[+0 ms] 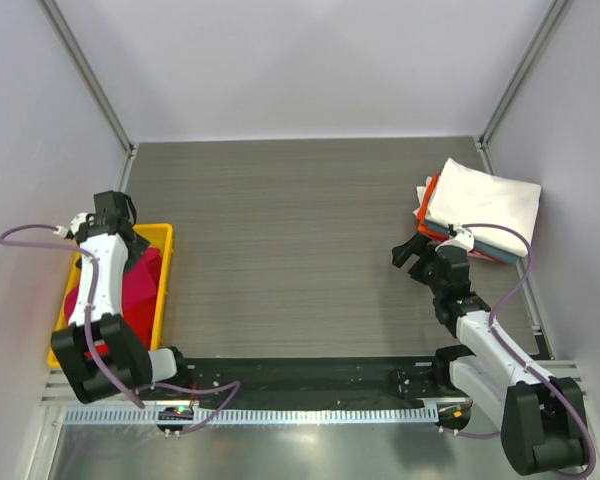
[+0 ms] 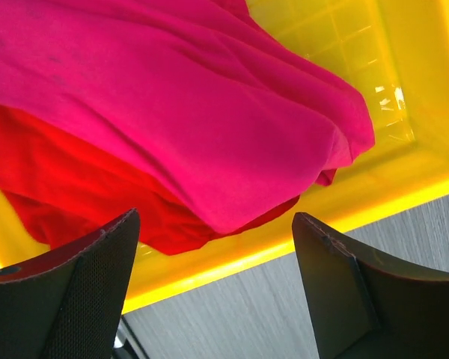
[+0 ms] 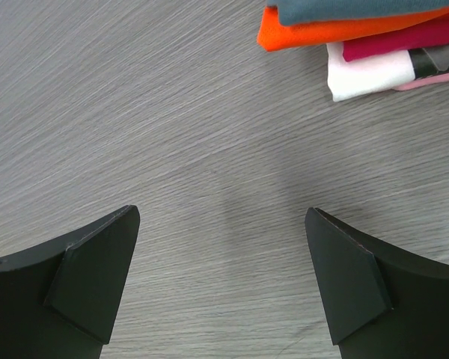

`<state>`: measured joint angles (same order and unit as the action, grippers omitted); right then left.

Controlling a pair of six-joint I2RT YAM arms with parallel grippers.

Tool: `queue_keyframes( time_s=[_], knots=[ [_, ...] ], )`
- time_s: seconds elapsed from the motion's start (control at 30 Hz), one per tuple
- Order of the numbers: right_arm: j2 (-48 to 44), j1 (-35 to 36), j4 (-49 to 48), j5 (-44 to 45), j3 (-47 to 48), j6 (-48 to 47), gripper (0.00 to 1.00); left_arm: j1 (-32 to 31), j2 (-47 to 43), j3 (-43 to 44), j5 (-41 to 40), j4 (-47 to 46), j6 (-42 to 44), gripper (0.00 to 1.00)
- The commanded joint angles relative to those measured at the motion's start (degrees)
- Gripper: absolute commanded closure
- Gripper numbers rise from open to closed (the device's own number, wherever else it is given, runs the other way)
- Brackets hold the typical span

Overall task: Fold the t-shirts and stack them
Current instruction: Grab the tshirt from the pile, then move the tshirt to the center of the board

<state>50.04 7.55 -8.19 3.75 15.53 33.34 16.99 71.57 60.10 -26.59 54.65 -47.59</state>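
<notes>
Top: grey wood-grain bench (image 1: 300, 220), pale walls on three sides. My left arm reaches over the yellow tray (image 1: 166, 262) at the left edge. My right arm angles toward the folded stack (image 1: 485, 200) at right rear, white on top.

Left wrist: left fingers (image 2: 82, 299) wide, gripping nothing, above the magenta shirt (image 2: 194, 112), which is draped over the red shirt (image 2: 75, 187) in the tray.

Right wrist: right fingers (image 3: 90, 277) wide, gripping nothing, over the bench, stack edge just ahead.

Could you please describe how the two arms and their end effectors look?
Both arms have white links and black joints: left arm, right arm. A mauve cable loops along each. The left end effector and right end effector have dark wedge-shaped fingers.
</notes>
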Motion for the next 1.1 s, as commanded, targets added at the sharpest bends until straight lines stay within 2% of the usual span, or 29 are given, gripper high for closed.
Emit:
queue_keyframes(
  time_s=[0.0, 0.13, 0.23, 0.33, 0.37, 0.4, 0.53, 0.6, 0.77, 0.9, 0.93, 0.97, 1.03, 1.07],
  knots=[
    [0.14, 0.18, -2.27, -0.49, 0.73, -0.03, 0.02, 1.46, 4.97, 2.48, 2.33, -4.64, -1.88, 0.17],
    [-0.21, 0.27, -2.36, -0.67, 0.64, -0.03, 0.02, 5.15, 12.35, 2.39, 10.31, -8.94, -5.22, 0.18],
    [-0.3, 0.18, -2.45, -0.85, 0.55, -0.12, 0.02, 5.15, 16.4, 2.74, 10.68, -11.14, -6.98, 0.29],
    [-0.12, 0.18, -2.63, -1.02, 0.55, -0.12, 0.02, 5.07, 15.98, 3.53, 10.15, -9.92, -7.51, 0.67],
    [-0.21, 0.27, -2.71, -1.02, 0.55, -0.12, 0.02, 4.98, 14.92, 3.36, 9.72, -9.39, -7.34, 0.91],
    [-0.03, 0.18, -2.8, -1.2, 0.55, -0.12, 0.02, 4.72, 13.09, 3.27, 9.54, -9.13, -6.99, 1.0],
    [0.58, 0.18, -3.15, -1.11, 0.64, -0.03, 0.02, 3.75, 0.19, 4.49, 9.71, -5.98, -3.92, 1.0],
    [1.11, 0.18, -2.98, -0.85, 0.9, -0.03, 0.02, 3.84, -3.44, 6.43, 9.98, -3.6, -0.23, 1.0],
    [1.46, 0.18, -3.06, -1.11, 1.08, -0.12, 0.02, 3.75, -13.63, 17.58, 11.9, 5.19, 2.42, 1.0],
    [1.55, 0.18, -3.24, -1.29, 1.08, -0.12, 0.02, 3.75, -19.44, 21.56, 27.42, 3.28, -3.62, 1.0],
    [1.55, 0.27, -3.15, -1.37, 0.99, -0.03, 0.02, 3.66, -20.58, 20.16, 35.73, -0.65, -8.43, 1.0],
    [1.55, 0.27, -3.15, -1.38, 0.99, -0.21, 0.02, 3.57, -22.33, 18.93, 40.25, -3.21, -11.87, 1.0],
    [1.64, 0.27, -3.15, -1.29, 1.08, -0.21, 0.02, 0.42, -23.32, 14.97, 45.03, -11.1, -20.55, 1.0],
    [1.64, 0.18, -3.24, -1.29, 1.08, -0.21, 0.02, -1.68, -23.32, 14.7, 45.05, -12.89, -22.0, 0.99]
  ],
)
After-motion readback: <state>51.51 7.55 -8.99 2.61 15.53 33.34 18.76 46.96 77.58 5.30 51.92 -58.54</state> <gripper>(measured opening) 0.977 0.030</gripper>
